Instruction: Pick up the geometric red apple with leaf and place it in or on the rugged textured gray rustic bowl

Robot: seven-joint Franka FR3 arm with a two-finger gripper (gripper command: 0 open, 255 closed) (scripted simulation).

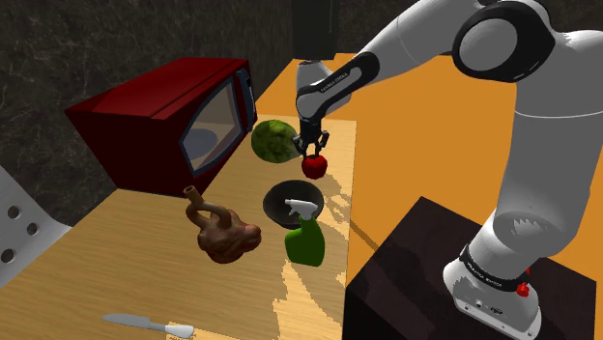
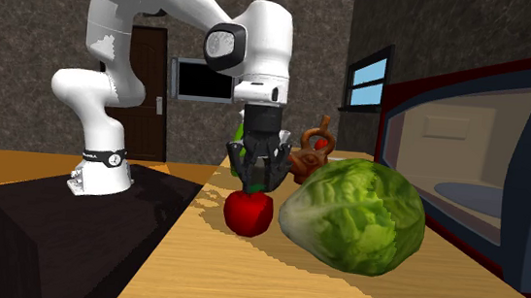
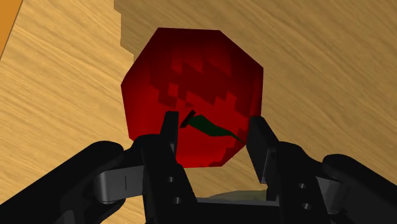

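The faceted red apple with a dark green leaf is low over the wooden table, between the lettuce and the table's edge. My black gripper comes straight down on it, and its two fingers clasp the apple's upper part on either side of the leaf. In the second exterior view the apple hangs under the gripper, at or just above the tabletop; I cannot tell which. The dark grey bowl stands a short way nearer the stand than the apple.
A green lettuce lies beside the apple, toward the dark red microwave. A green spray bottle stands against the bowl's near side. A brown jug and a knife lie further along the table. The black stand borders it.
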